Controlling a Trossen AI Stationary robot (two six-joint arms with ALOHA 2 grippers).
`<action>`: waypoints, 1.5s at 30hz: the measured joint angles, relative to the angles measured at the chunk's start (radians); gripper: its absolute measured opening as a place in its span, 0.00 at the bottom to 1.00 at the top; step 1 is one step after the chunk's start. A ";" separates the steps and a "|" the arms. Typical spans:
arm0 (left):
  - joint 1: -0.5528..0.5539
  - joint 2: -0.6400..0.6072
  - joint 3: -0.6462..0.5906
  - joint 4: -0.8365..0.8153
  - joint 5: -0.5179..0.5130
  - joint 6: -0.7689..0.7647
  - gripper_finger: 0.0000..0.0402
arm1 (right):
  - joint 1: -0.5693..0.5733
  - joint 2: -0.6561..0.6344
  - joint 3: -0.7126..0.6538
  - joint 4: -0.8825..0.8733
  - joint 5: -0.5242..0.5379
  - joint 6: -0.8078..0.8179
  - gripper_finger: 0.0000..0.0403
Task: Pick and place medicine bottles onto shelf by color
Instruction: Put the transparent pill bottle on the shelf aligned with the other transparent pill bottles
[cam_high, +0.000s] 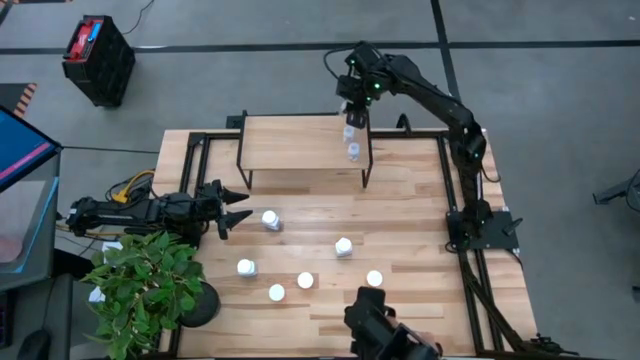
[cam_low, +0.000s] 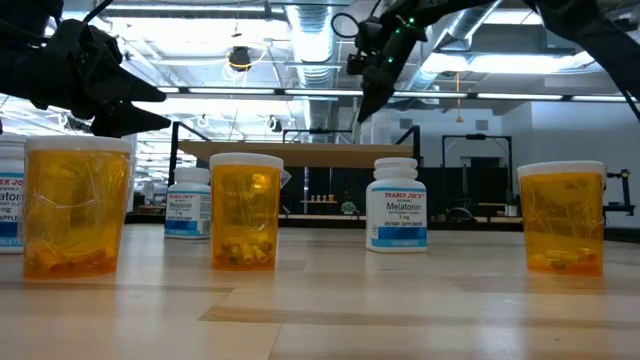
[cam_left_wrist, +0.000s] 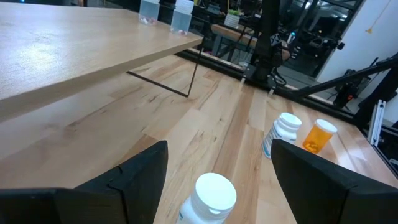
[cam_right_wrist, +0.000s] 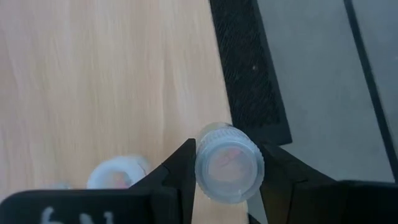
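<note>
Clamped between the two dark fingers of the right gripper (cam_right_wrist: 227, 171): a small clear bluish cylindrical bottle (cam_right_wrist: 228, 163), seen cap-on, held above the right end of the low light-wood shelf with thin black legs (cam_high: 290, 142). Just beside it on that board, two more clear bluish bottles (cam_high: 352, 151). Spread wide and holding nothing, the left gripper (cam_high: 238, 208), low at the left side of the slatted wooden table (cam_high: 420, 205), with a white bottle (cam_left_wrist: 210, 198) standing upright out beyond its fingertips. Farther out on the tabletop, white and orange white-capped bottles (cam_low: 244, 211) standing scattered. At the table's near left corner, a green potted plant (cam_high: 145, 290).
</note>
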 joint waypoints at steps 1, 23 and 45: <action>0.000 0.000 0.000 0.000 0.000 0.000 0.68 | -0.003 0.000 0.000 -0.004 0.000 0.001 0.36; 0.000 0.000 0.000 0.000 0.000 0.000 0.68 | -0.012 0.004 -0.049 -0.081 -0.023 0.002 0.36; 0.000 0.000 0.000 0.000 0.000 0.000 0.68 | 0.013 0.030 -0.048 -0.063 -0.037 -0.016 0.41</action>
